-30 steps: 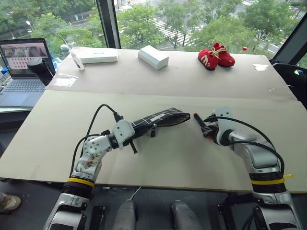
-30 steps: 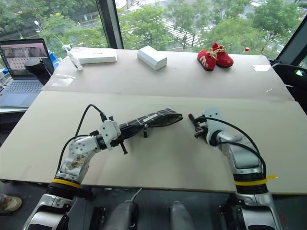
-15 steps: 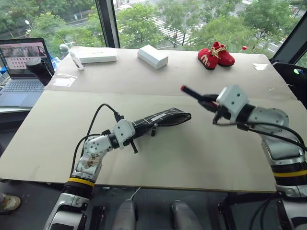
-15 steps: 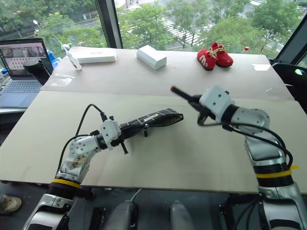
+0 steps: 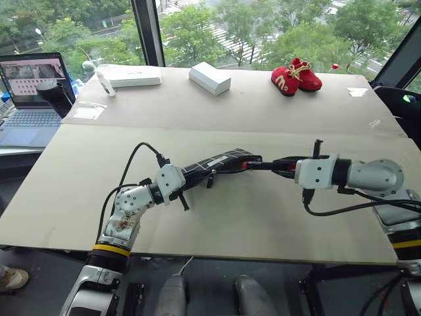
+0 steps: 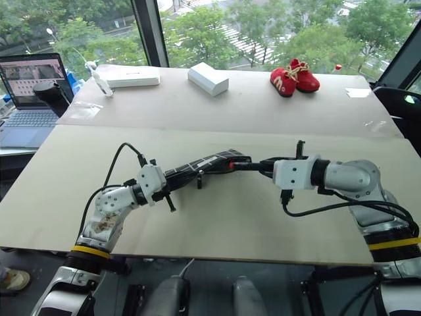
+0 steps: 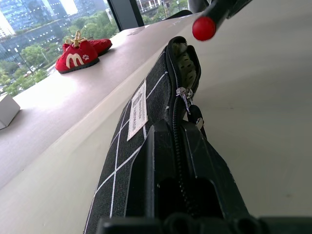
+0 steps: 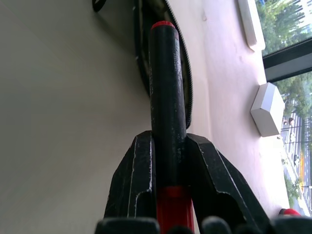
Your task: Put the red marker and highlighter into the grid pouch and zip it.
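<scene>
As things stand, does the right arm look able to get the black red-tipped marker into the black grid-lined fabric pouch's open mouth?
Probably yes: the right gripper holds the marker, its red tip at the pouch mouth, which gapes unzipped, held by the left gripper.

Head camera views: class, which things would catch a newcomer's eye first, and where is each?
At mid-table the right claw holds the black red-tipped marker level, its tip at the open mouth of the grid pouch, which the left claw grips at its other end. At the table's far edge by the window sit bright red baby shoes.
</scene>
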